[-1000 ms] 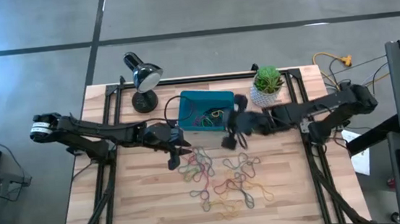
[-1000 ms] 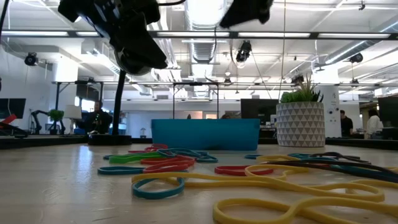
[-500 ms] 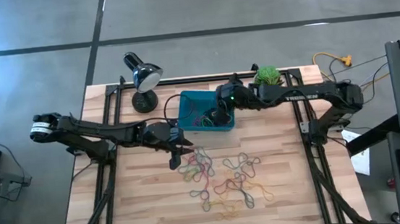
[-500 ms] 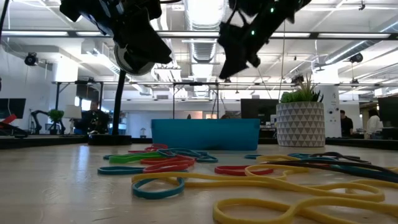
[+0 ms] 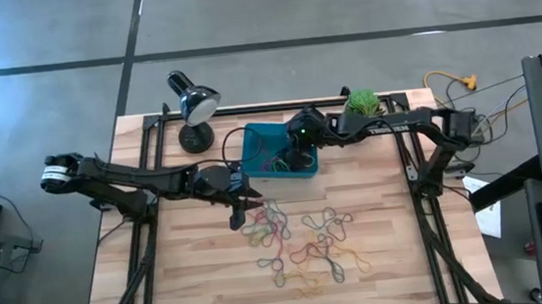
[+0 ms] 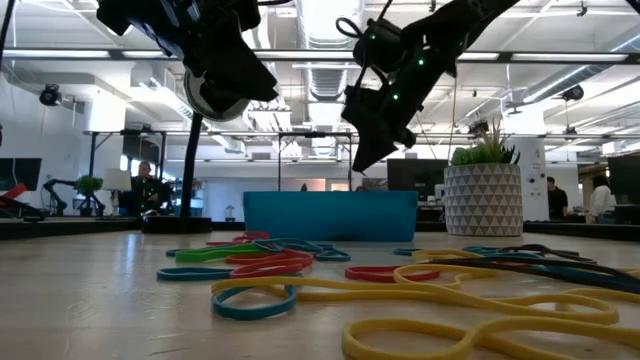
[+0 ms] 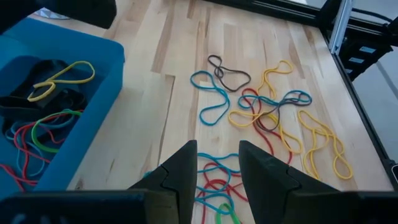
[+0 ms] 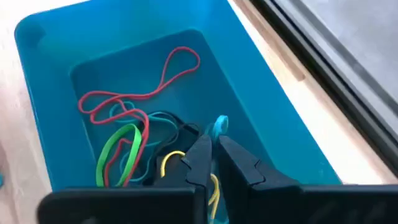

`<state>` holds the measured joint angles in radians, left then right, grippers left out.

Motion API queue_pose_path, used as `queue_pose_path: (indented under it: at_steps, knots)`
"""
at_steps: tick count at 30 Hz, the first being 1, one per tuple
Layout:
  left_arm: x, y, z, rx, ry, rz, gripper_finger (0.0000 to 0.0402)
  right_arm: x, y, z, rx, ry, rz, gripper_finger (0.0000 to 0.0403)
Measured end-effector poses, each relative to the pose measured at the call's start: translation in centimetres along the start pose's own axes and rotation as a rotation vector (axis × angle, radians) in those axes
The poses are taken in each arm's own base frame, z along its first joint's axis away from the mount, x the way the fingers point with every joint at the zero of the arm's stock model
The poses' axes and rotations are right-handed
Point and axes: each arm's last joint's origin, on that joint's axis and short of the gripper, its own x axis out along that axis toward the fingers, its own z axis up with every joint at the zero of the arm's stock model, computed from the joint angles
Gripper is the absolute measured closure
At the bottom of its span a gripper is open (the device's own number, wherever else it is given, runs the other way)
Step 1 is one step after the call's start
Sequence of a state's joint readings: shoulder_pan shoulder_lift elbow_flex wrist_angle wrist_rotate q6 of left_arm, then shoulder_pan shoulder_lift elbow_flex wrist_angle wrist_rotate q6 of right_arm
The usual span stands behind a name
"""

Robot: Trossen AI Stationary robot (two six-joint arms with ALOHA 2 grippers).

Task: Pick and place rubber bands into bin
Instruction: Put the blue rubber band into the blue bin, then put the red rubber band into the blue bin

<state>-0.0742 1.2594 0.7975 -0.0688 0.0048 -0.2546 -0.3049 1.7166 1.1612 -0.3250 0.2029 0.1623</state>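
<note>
Right gripper (image 8: 214, 155): hanging over the bin (image 5: 279, 150), jaws pinching a light-blue band (image 8: 219, 126).
Left gripper (image 7: 216, 163): hovering above the desk bands (image 5: 299, 243) (jaws parted).

lighting, as we see it: even and bright over the worktop (image 5: 193, 277), shadows faint. glare: a white flare at the left edge of the high view; ceiling strip lights (image 6: 330, 15) blown out in the low view. focus: nearest rubber bands (image 6: 400, 300) blurred in the low view; both wrist views soft at their bottom edge.
</note>
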Motion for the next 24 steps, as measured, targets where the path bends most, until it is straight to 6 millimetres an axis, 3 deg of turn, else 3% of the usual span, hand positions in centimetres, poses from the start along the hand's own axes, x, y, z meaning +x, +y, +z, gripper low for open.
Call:
queue_pose_path:
  at_steps: [9, 13, 18, 24]
  knots:
    - [0.0, 0.0, 0.0, 0.0, 0.001, 0.0, 0.0299, -0.3, -0.2, 0.1, 0.021, 0.009, 0.039, 0.0293]
    - [0.0, 0.0, -0.1, 0.003, 0.005, 0.001, 0.0299, -0.9, 0.3, 0.2, -0.017, 0.029, 0.233, 0.0263]
    - [0.0, 0.3, -1.2, 0.022, 0.116, 0.028, 0.0299, -2.5, 1.6, -0.5, -0.046, 0.116, 0.477, 0.0247]
    - [-0.2, 0.6, -3.0, 0.026, 0.27, 0.045, 0.0299, -5.2, 4.7, -2.2, -0.14, 0.216, 0.577, 0.025]
